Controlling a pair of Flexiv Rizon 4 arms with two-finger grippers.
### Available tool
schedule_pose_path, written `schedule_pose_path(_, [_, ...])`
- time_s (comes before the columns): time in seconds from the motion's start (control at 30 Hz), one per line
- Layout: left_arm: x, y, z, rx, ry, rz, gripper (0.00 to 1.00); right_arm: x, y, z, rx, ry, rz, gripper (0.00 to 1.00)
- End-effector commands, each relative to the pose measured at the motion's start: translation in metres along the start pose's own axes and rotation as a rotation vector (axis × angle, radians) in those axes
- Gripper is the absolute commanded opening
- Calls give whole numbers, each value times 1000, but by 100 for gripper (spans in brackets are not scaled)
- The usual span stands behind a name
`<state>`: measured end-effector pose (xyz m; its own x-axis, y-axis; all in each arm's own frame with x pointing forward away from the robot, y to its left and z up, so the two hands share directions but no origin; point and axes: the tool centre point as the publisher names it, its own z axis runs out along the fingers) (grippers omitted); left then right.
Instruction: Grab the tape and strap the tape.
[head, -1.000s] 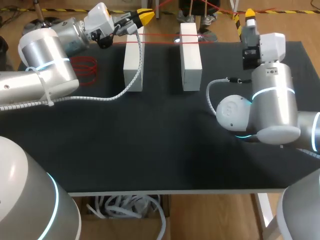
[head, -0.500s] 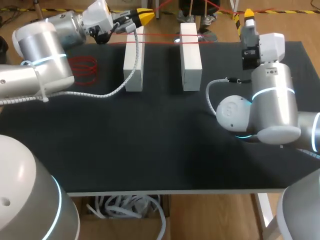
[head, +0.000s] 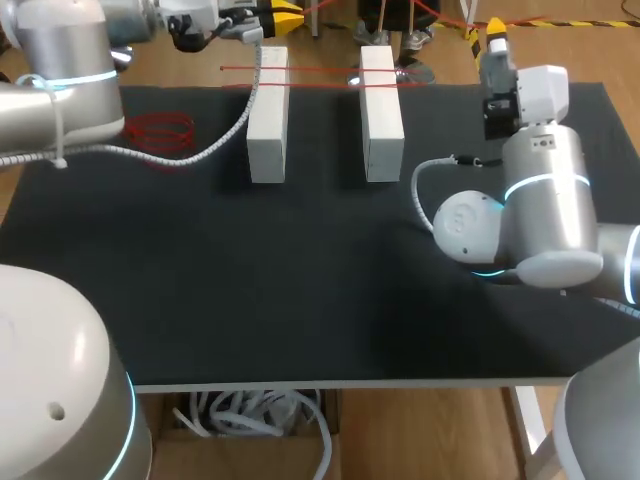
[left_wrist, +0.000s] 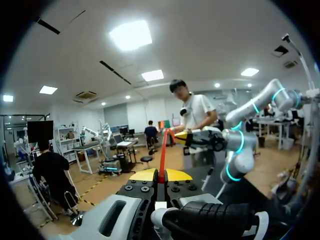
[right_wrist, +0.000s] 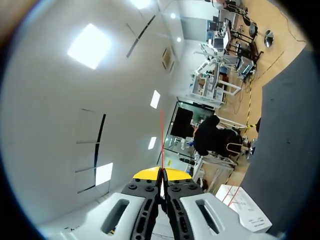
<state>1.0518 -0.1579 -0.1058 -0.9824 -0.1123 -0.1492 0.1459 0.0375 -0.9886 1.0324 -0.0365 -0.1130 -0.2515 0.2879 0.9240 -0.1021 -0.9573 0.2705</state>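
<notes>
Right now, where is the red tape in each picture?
Head view: the red tape crosses the two white blocks near the table's far edge.
Left wrist view: it rises from the left claw's shut tips toward the right claw.
Right wrist view: a thin red line rising from the right claw's shut tips.
Shared landmark: the right claw, in all three views.

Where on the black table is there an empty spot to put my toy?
The biggest bare patch is the near half of the table, from the white blocks to the front edge, left of the right arm. The lane between the blocks is bare, but red tape crosses its far end. Far left is crowded: a red coil and a white cable.
</notes>
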Motion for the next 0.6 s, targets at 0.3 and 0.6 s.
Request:
schedule_pose_path(0.3, [-6,-16,-11,-137,18,63,0,4,0,-2,-13,27,12,0])
schedule_pose_path(0.6, [-8,-24,-16,-292,64,157,0,4,0,-2,-13,27,12,0])
